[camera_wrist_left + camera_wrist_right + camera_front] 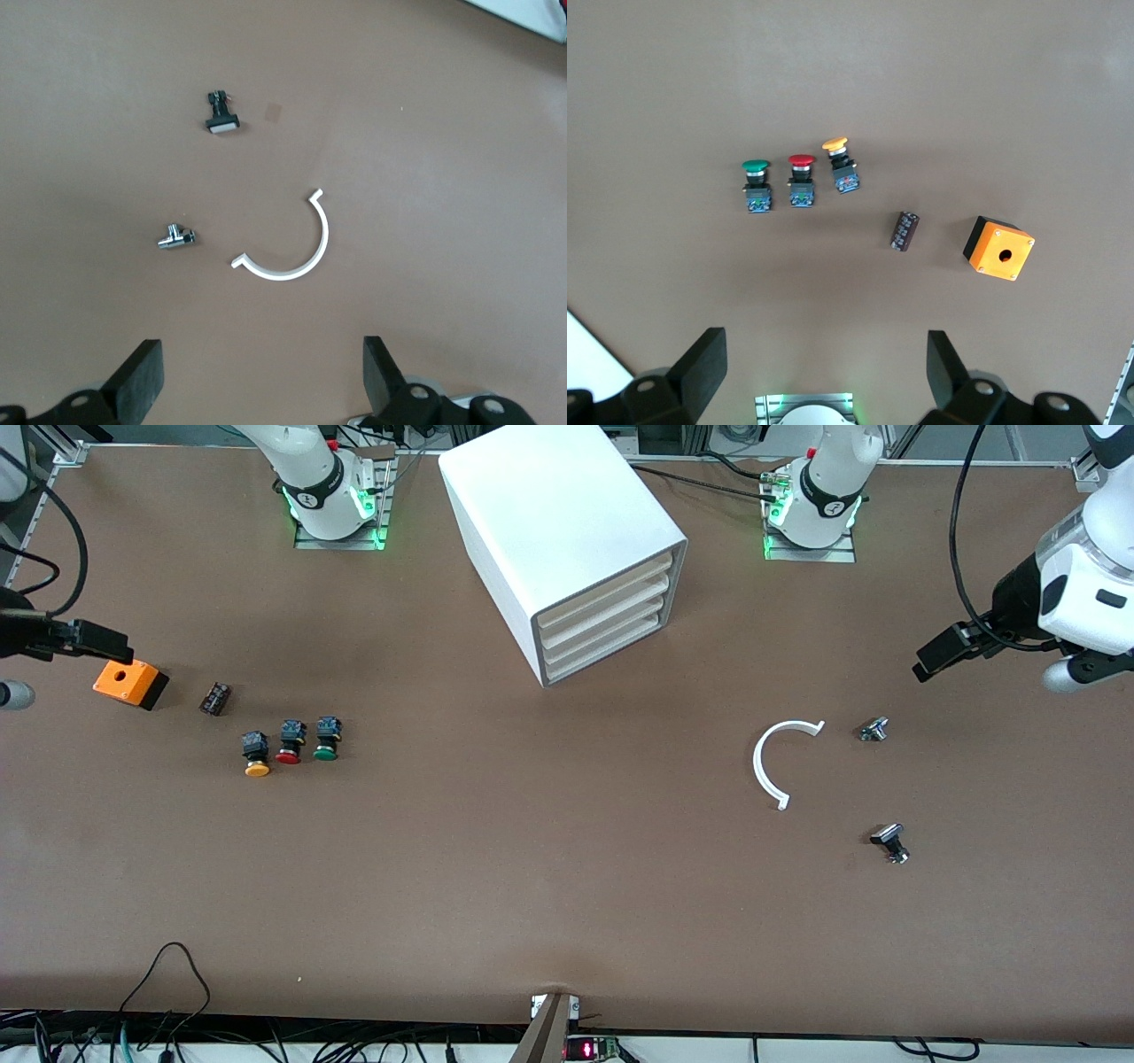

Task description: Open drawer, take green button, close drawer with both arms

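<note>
The white cabinet point(558, 522) stands at the back middle of the table, and its corner also shows in the right wrist view point(585, 350). All four drawers are shut, including the lowest drawer point(604, 650). The green button point(325, 740) stands on the table toward the right arm's end, and it also shows in the right wrist view point(756, 184). My right gripper point(824, 363) is open and empty, high over that end. My left gripper point(261, 381) is open and empty, high over the left arm's end. The left arm point(1076, 593) and the right arm point(53, 638) reach in from the edges of the front view.
A red button point(289, 741) and a yellow button point(256, 753) stand beside the green one. A small black block point(215, 698) and an orange box point(130, 683) lie farther toward the right arm's end. A white C-shaped ring point(784, 762) and two small bolts point(874, 729) point(890, 841) lie toward the left arm's end.
</note>
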`<action>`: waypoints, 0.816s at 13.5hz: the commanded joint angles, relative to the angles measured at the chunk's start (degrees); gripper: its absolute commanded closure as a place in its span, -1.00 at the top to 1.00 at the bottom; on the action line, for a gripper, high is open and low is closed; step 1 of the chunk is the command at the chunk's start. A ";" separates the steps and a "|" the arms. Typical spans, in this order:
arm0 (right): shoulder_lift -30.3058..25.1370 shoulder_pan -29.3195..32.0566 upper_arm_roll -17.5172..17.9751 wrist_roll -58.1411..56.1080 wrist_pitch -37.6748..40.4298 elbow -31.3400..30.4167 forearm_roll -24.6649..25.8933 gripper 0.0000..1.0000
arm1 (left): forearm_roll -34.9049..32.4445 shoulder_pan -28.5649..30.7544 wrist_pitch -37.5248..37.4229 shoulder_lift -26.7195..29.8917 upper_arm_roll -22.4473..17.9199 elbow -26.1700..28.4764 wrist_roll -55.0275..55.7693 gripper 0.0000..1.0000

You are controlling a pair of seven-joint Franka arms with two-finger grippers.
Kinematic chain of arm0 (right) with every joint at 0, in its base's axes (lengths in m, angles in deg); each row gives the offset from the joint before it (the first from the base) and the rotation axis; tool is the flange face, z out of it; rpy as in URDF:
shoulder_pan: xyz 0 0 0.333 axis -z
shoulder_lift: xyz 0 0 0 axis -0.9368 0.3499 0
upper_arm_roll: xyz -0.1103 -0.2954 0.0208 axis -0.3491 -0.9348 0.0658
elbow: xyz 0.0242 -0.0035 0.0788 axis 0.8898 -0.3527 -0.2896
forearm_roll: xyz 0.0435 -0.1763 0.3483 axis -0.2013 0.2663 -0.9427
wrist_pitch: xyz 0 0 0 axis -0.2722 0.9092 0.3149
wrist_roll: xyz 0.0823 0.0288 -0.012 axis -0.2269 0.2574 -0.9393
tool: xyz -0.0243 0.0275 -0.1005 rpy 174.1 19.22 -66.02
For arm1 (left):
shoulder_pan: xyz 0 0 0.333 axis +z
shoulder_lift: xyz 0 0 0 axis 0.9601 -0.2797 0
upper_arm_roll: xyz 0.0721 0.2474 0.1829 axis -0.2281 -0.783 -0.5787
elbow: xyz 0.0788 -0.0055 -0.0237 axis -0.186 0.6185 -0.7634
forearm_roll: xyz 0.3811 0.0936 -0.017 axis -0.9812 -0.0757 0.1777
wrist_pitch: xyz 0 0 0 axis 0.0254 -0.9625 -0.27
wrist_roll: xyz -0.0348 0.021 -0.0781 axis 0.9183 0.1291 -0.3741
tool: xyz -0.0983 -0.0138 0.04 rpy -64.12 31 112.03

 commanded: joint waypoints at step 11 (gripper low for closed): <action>-7.33 1.04 -3.50 -3.29 -2.60 -8.42 -2.20 1.00 | -3.26 0.17 -2.61 -2.09 -0.05 -3.79 -16.55 0.98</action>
